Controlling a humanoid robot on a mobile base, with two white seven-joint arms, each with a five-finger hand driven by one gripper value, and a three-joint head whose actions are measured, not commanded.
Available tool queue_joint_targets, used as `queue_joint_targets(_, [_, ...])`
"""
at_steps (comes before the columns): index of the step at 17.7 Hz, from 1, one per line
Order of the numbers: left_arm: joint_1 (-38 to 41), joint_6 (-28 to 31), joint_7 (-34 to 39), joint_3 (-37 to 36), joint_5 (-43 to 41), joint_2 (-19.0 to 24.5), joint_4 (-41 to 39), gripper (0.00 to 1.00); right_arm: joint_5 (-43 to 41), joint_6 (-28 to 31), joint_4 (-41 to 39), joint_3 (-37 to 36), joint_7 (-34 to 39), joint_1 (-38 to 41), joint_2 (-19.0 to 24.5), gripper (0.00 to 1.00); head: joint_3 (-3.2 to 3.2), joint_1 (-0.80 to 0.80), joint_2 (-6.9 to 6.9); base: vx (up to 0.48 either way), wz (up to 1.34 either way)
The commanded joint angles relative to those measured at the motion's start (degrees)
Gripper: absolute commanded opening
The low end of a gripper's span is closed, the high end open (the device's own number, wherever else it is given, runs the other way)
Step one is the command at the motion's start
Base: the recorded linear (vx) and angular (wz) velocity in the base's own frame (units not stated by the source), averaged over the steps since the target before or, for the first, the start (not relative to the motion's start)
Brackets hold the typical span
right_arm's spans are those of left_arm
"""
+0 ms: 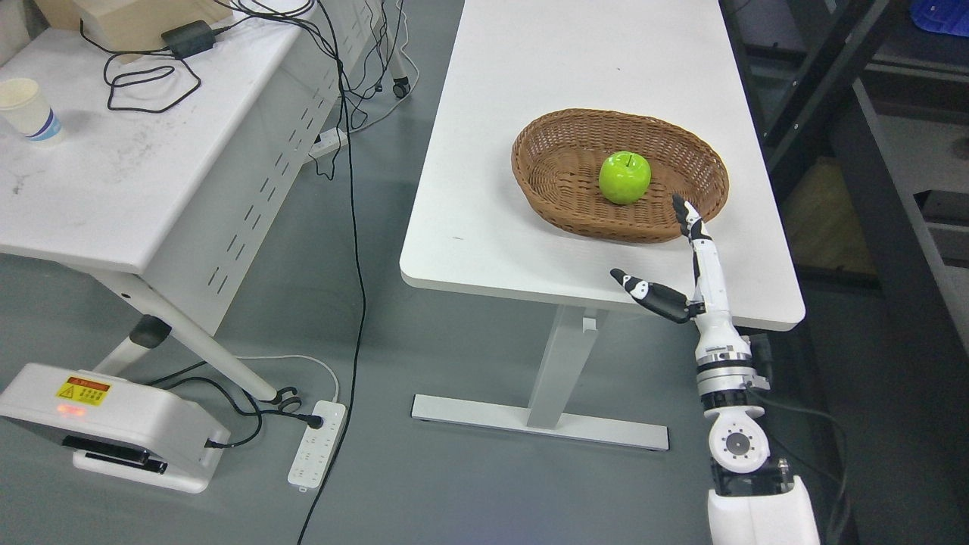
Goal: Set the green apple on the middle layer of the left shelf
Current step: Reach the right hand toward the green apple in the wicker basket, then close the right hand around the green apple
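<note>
A green apple [624,177] sits upright in an oval brown wicker basket [549,144] on a white table [484,212]. My right hand [657,246] reaches up from the lower right, at the table's near edge, just in front of the basket. Its fingers [693,227] point toward the basket rim and the thumb is spread out to the left, so the hand is open and holds nothing. It is short of the apple and does not touch it. The left arm is out of view.
A second white table [136,189] at the left carries a paper cup [30,110], a power adapter [186,38] and cables. Black cables hang between the tables to a power strip [316,443] on the grey floor. Dark shelving [870,113] stands at the right.
</note>
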Motion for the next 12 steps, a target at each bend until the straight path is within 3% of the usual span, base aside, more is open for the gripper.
queue_joint_targets(1, [-1.23,-0.04,-0.04,0.0,-0.01,1.0,0.0,1.0,7.69,-1.99,-0.54,-1.94,0.29,-3.03,-3.49,1.0,0.0,0.0,0.0,0.173,0.07])
queue_joint_targets(5, [-1.23,-0.04,-0.04,0.0,-0.01,1.0,0.0,1.0,7.77,-1.64,-0.54,-1.7,0.46,-6.37,-3.66,1.0,0.0,0.0,0.0,0.182,0.03])
queue_joint_targets(12, [-1.23,-0.04,-0.04,0.0,-0.01,1.0,0.0,1.0,8.65,2.76,3.32,5.14,2.13,-8.57,-0.93,1.0,0.0,0.0,0.0,0.144,-0.06])
